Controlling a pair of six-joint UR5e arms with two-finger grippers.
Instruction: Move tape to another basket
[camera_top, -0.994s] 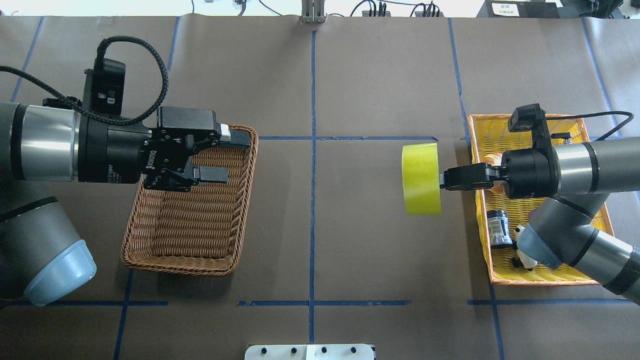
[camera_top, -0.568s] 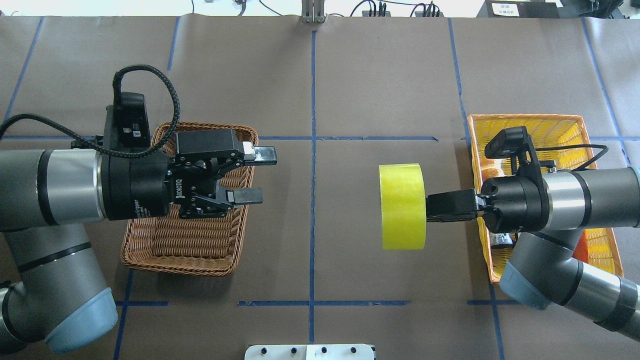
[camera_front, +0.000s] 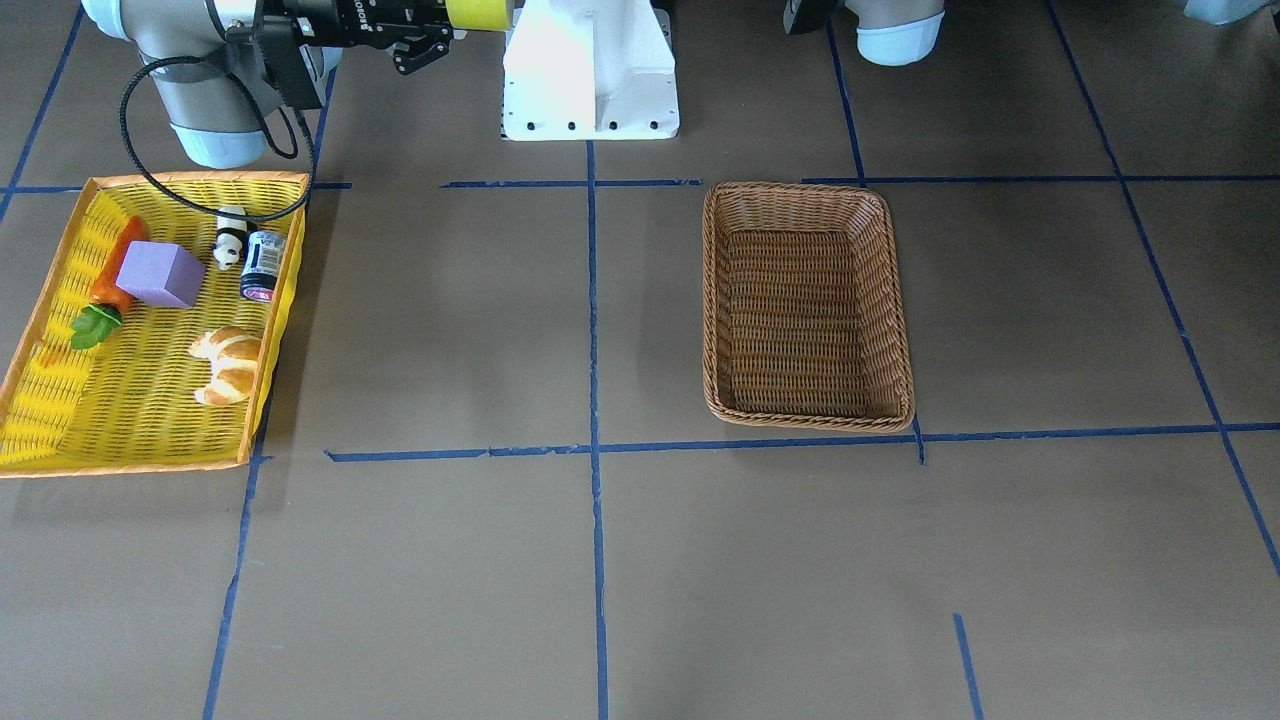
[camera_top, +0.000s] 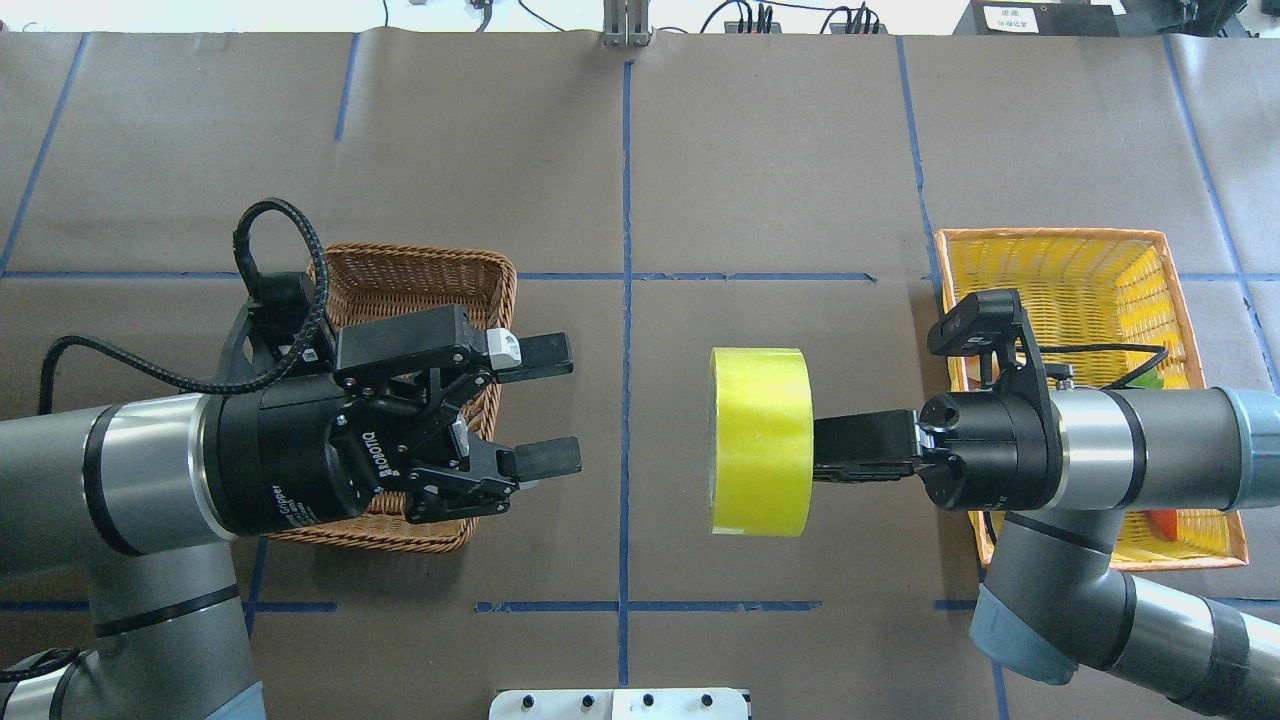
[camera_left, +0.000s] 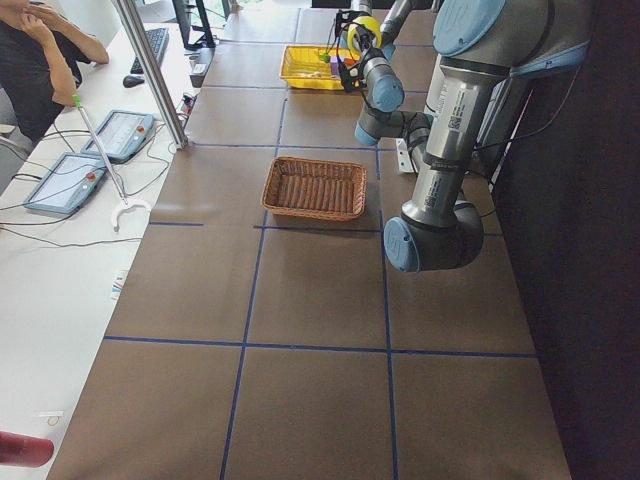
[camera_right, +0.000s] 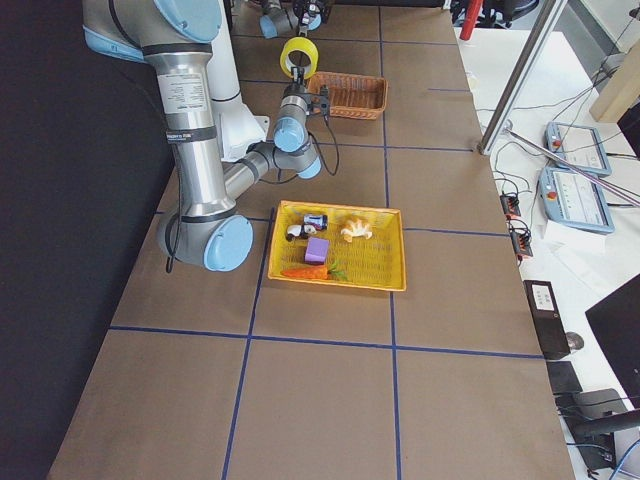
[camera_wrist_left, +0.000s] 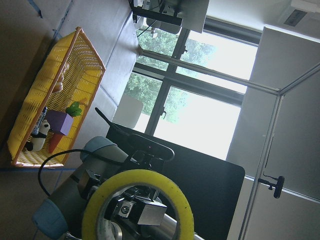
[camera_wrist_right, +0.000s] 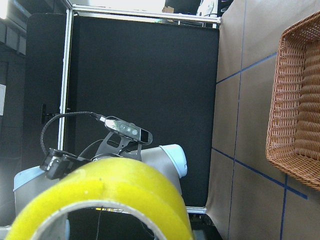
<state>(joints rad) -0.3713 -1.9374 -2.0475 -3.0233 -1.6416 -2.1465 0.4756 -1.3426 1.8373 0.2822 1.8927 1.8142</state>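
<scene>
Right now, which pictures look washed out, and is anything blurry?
Left wrist view: the windows glare white behind the translucent yellow-green tape roll. Front-facing view: the white metal base plate is blown out. Right wrist view: the tape looms close and soft; the brown wicker basket is sharp.

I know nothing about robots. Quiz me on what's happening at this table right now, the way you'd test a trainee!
1. True or false: the tape lies inside the wicker basket.
2. Fill in: the left tool is ____ (open or shut).
3. What grips the tape? A. the left tool B. the right tool C. nothing
Key: 1 false, it is held in the air between the arms; 2 open; 3 B.
</scene>
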